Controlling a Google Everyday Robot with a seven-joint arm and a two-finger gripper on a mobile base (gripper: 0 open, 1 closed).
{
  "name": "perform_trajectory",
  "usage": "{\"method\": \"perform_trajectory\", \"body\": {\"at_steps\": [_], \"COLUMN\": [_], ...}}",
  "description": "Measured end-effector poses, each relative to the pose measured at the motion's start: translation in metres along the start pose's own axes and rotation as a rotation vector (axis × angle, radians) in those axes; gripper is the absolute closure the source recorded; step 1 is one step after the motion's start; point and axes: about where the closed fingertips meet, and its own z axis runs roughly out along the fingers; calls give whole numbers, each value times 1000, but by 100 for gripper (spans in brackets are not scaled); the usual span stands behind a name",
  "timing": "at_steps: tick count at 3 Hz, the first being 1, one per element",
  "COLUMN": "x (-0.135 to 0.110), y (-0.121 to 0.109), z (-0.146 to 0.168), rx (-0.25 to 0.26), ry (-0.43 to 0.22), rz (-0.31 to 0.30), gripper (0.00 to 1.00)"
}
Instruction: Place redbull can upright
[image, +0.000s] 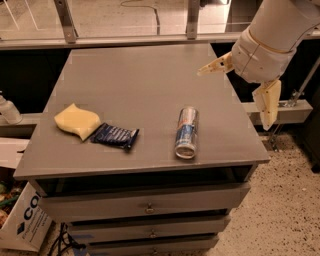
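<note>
The redbull can (186, 132) lies on its side on the grey cabinet top (140, 80), near the front edge and right of centre. Its silver end faces the front. It is blue and silver with a red logo. My gripper (233, 99) hangs above the cabinet's right edge, up and to the right of the can and apart from it. The gripper is open wide and empty: one cream finger (214, 65) points left over the top, the other (267, 102) points down beside the cabinet.
A yellow sponge (77, 121) and a dark blue snack wrapper (115, 136) lie at the front left. The cabinet has several drawers (147, 205) below. A cardboard box (22, 220) stands on the floor at the left. A rail (125, 40) runs behind.
</note>
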Motion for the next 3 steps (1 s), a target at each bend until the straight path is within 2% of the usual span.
{"method": "perform_trajectory", "body": {"at_steps": [1, 2, 3], "x": [-7, -24, -36], "y": [-4, -15, -29], "z": [2, 10, 19], "rx": [63, 152, 193], "ry": [11, 63, 124], "rz": [-36, -146, -251], "gripper": [0, 0, 0]}}
